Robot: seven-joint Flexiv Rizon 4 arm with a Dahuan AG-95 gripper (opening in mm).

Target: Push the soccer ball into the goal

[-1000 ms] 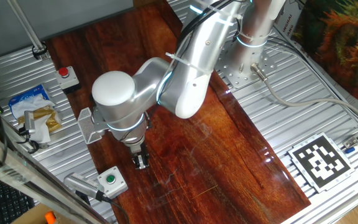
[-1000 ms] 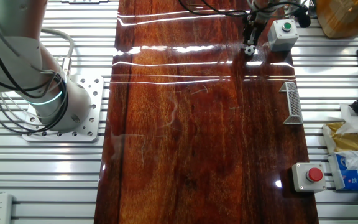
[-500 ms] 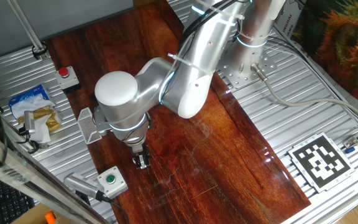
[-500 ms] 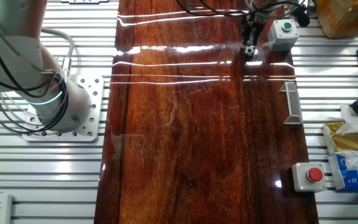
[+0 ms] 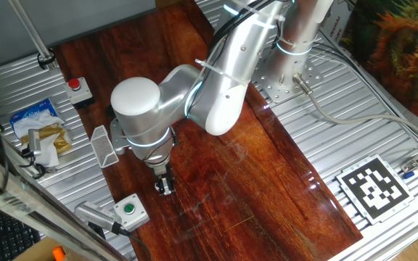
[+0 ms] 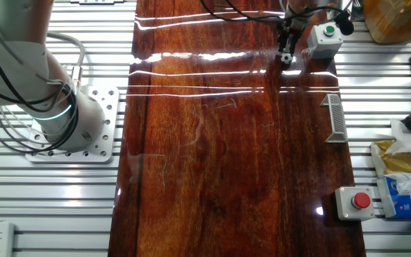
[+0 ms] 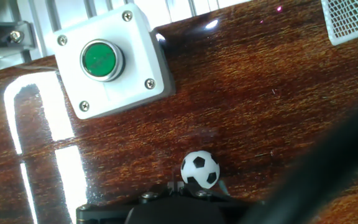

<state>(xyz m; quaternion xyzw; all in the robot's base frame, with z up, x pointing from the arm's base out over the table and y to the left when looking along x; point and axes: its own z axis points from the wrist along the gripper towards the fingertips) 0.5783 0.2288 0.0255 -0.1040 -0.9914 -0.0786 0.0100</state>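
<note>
The soccer ball (image 7: pixel 200 168) is a tiny white ball with black patches on the dark wooden board, just in front of my fingertips and a little to their right. It also shows in the other fixed view (image 6: pixel 285 57). My gripper (image 7: pixel 179 186) is low over the board with its fingers pressed together, holding nothing. It also shows in one fixed view (image 5: pixel 165 185) and in the other (image 6: pixel 287 44). The goal (image 7: pixel 350 18), a small white mesh frame, stands at the board's edge, apart from the ball. It shows in both fixed views too (image 5: pixel 101 146) (image 6: pixel 336 117).
A grey box with a green button (image 7: pixel 107 59) (image 5: pixel 129 210) (image 6: pixel 321 38) stands close to the ball at the board's edge. A box with a red button (image 5: pixel 77 88) (image 6: pixel 355 202) sits further along. Bags (image 5: pixel 41 129) lie on the metal rails beyond the goal.
My gripper and the ball have stayed where they were. The goal and button boxes have not moved.
</note>
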